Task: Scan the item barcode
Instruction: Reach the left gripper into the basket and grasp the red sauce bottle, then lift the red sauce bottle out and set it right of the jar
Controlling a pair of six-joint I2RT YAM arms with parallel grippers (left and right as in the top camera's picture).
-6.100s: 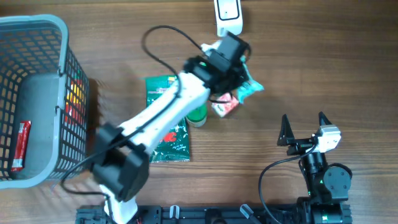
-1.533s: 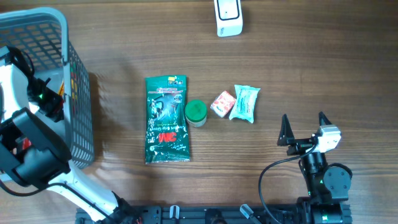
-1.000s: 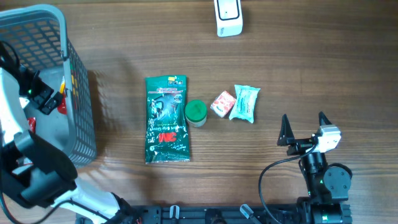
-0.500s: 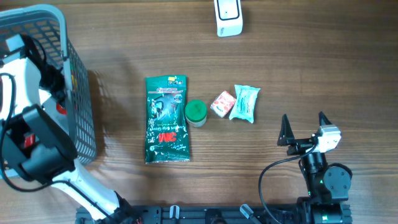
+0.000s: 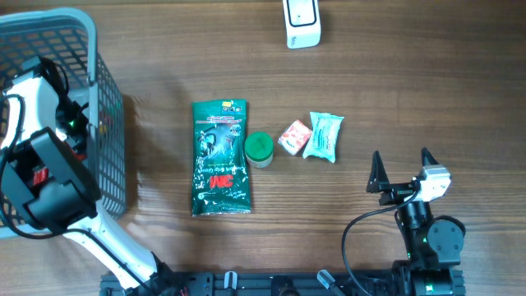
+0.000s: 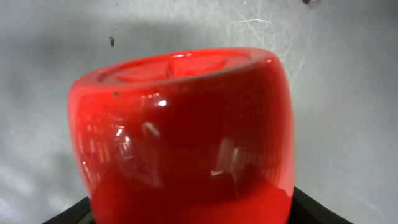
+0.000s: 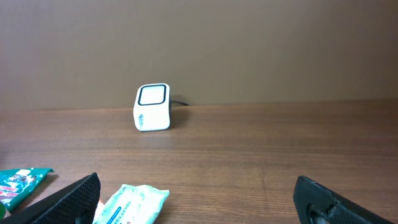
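The pick-up step was in hand. The left gripper [image 5: 74, 131] was down inside the grey basket [image 5: 107, 164], its wrist view filled by a glossy red item [image 6: 180, 130] against the basket floor. Whether the jaws had closed on it could not be told. The right gripper [image 5: 401, 156] hung wide open and empty over the counter [image 5: 411, 82]. The next move likely called for a firm hold, a lift clear of the basket wall, and a carry to the white scanner [image 5: 302, 22], barcode facing it.

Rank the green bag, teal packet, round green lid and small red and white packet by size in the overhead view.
1. green bag
2. teal packet
3. round green lid and red and white packet: these two look about alike, so I won't rank them.
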